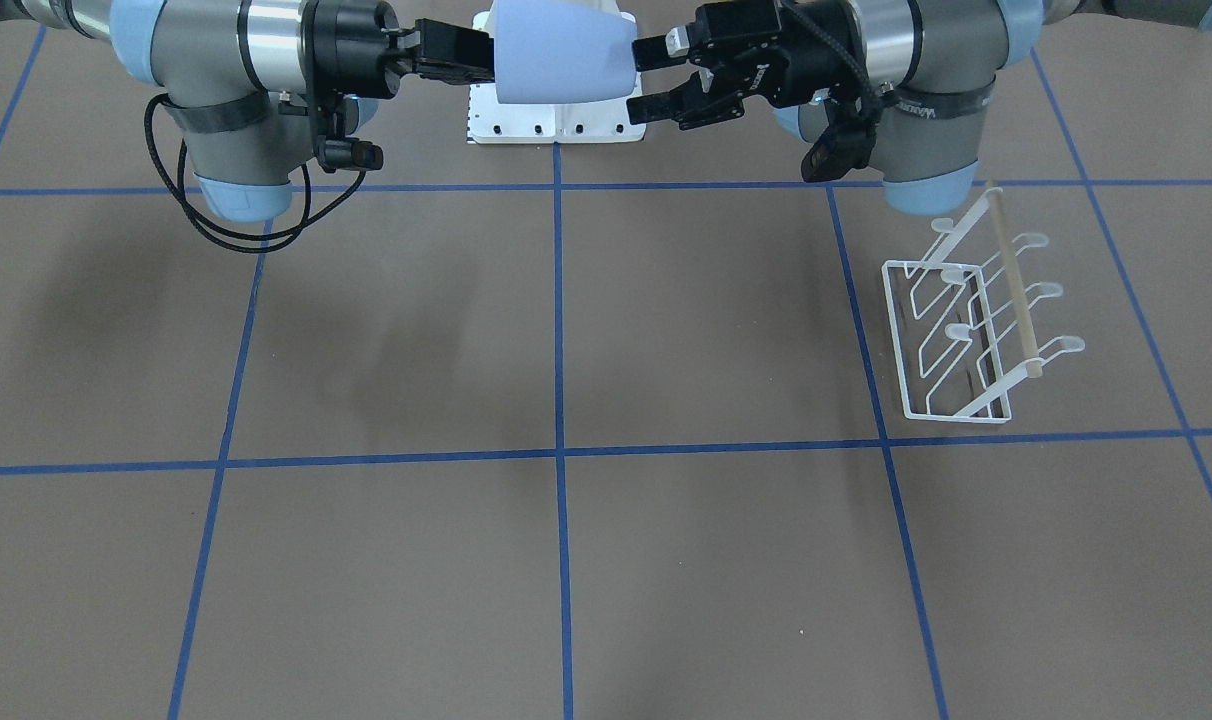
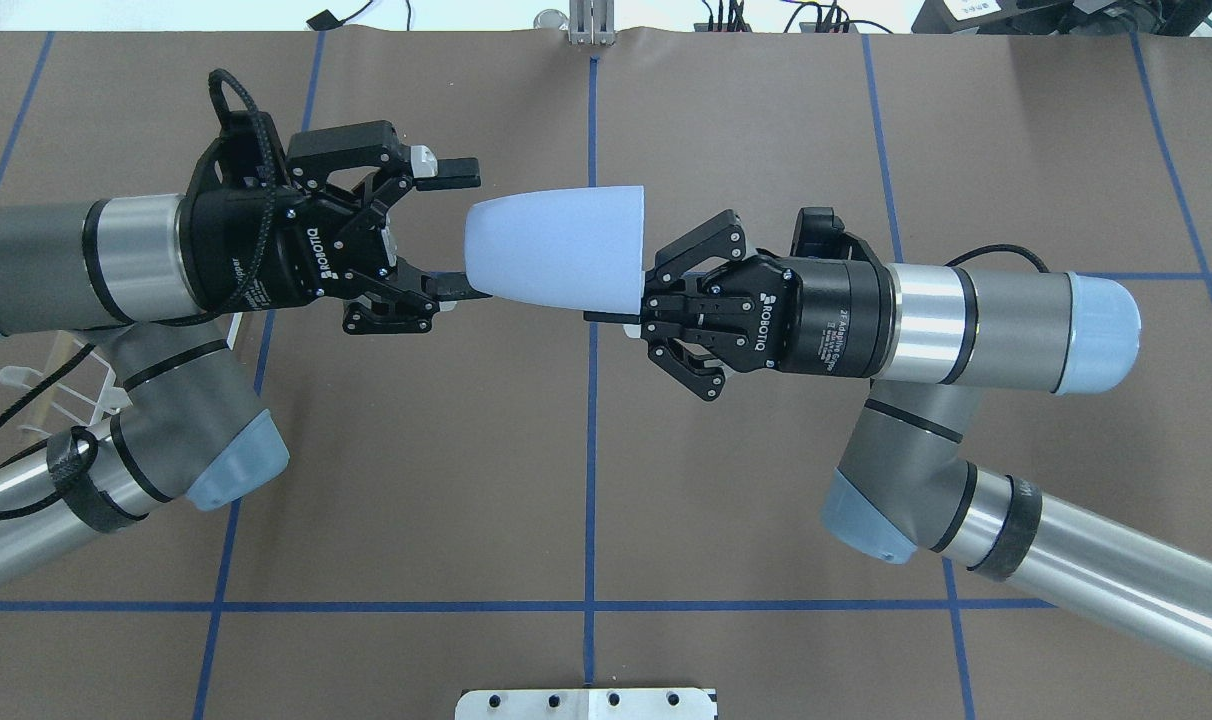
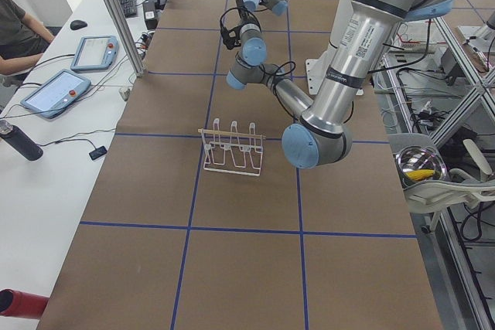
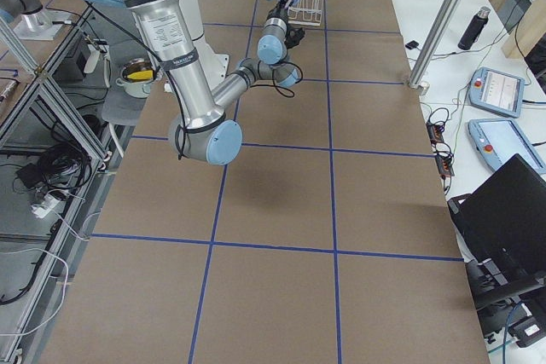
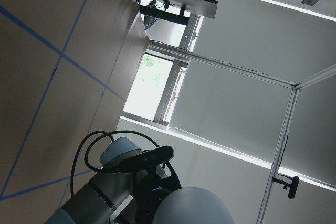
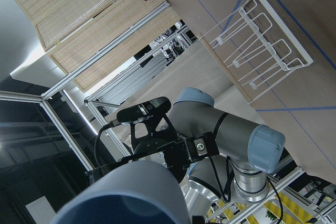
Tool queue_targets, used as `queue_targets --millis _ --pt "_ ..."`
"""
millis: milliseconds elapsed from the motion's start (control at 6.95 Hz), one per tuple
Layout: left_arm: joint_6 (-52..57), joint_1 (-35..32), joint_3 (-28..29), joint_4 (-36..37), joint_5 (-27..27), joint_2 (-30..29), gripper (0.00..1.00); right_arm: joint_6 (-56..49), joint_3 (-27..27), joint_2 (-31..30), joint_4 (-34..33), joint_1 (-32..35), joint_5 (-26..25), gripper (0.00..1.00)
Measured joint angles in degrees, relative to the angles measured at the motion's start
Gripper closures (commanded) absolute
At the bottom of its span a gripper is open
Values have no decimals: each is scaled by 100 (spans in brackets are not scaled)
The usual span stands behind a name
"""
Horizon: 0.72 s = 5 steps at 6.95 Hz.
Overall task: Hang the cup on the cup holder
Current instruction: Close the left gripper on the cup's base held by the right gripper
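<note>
Current step, as I judge it: hand-over of the cup [image 2: 556, 245] from the right arm to the left, ahead of hanging. The cup holder [image 1: 1018, 300] stands upright on the surface [image 1: 716, 330] on the robot's left side, with no cup on any of its prongs. The cup is well apart from the holder, toward the robot's right of it, and is carried on its side in the air, clear of the surface. Its narrow closed end points back toward the holder and its wide mouth points away. The right hand [image 2: 638, 305] is on the far side of the cup from the holder, fingers pressed together on the rim at the mouth; I read it as the only thing carrying the cup. The left hand [image 2: 466, 232] sits between the holder and the cup, fingers spread either side of the closed end. One finger is clearly apart from the wall. The other lies just beside it, and I cannot tell whether it touches. Next move, in my judgement: bring the left hand's fingers together on the closed end and confirm the hold before the right hand lets go of the rim. Then swing the cup toward the holder and lower it, mouth down, over a prong. The wall is smooth and tapered, so a pinch near the narrow end could slip.
</note>
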Motion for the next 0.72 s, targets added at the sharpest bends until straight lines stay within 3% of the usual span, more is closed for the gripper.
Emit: queue_targets --millis 719 --pt "-78 194 -52 -5 3 -56 7 -1 -17 9 4 -58 -66 100"
